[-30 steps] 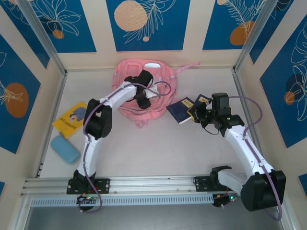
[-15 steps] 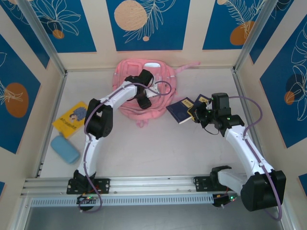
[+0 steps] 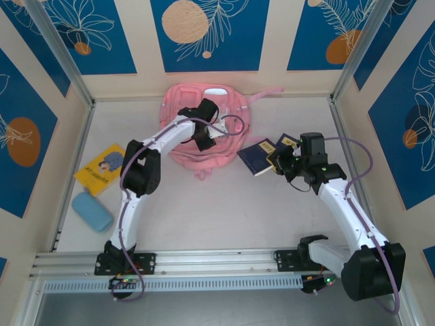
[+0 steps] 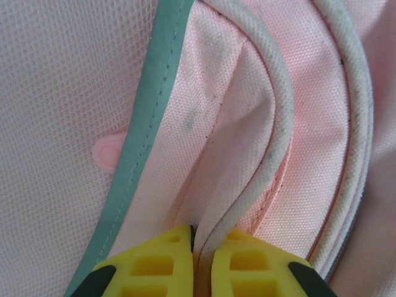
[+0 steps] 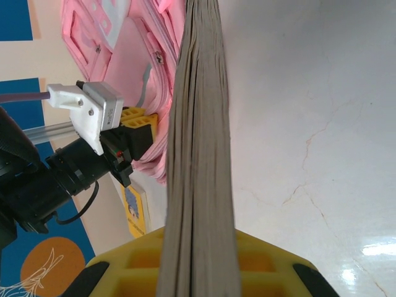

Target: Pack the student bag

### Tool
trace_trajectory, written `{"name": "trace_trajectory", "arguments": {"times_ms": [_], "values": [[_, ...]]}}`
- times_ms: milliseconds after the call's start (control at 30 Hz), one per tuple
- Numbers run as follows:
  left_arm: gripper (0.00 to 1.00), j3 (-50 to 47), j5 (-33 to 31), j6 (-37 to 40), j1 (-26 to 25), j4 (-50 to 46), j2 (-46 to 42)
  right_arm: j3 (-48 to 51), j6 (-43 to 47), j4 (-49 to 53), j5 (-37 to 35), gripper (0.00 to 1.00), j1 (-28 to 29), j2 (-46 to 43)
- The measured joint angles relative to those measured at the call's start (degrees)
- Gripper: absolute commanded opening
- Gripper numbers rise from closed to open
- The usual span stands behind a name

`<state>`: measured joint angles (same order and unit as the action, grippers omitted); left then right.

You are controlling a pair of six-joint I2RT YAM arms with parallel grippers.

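Note:
The pink student bag (image 3: 231, 109) lies flat at the back of the table. My left gripper (image 3: 203, 142) reaches over its middle. In the left wrist view it (image 4: 202, 247) is shut on a fold of pink fabric with white piping (image 4: 281, 124) at the bag's (image 4: 309, 154) opening. My right gripper (image 3: 277, 161) is to the right of the bag, shut on a dark blue book (image 3: 257, 156). The right wrist view has that book's page edges (image 5: 201, 124) running up from the jaws of the right gripper (image 5: 198, 260), with the bag (image 5: 130, 55) and the left gripper (image 5: 137, 127) beyond.
A second dark blue book (image 3: 289, 140) lies behind my right gripper. A yellow book (image 3: 102, 168) and a light blue case (image 3: 92, 211) lie at the left, near the wall. A metal rail (image 3: 217, 261) runs along the near edge. A teal-trimmed mesh pocket (image 4: 142, 124) flanks the pinched fold.
My left gripper's jaws have come together on the bag's piped edge. The right arm and its book have hardly moved.

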<state>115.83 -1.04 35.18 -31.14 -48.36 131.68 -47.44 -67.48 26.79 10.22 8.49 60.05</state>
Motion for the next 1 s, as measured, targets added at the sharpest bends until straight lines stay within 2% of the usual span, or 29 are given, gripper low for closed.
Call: {"name": "trace_trajectory", "arguments": {"times_ms": [67, 300, 600, 800, 1000], "values": [[0.0, 0.0, 1.25, -0.39, 0.13, 0.57, -0.35, 0.0, 0.04, 0.66, -0.61, 0.0, 0.0, -0.7], [0.0, -0.98, 6.14, -3.87, 0.55, 1.42, -4.22, 0.0, 0.26, 3.34, -2.32, 0.0, 0.0, -4.0], [0.0, -2.95, 10.25, -14.6, 0.5, 2.93, -14.69, 0.48, 2.12, 4.24, -0.9, 0.0, 0.0, -6.21], [0.0, -1.51, 12.22, -23.1, 0.13, 3.56, -18.69, 2.21, 2.58, 0.59, 3.32, 0.0, 0.48, -6.36], [0.0, 2.36, 13.81, -30.29, -1.27, 3.13, -18.71, 2.36, 1.51, -6.56, 4.55, 0.0, 4.17, -2.47]]}}
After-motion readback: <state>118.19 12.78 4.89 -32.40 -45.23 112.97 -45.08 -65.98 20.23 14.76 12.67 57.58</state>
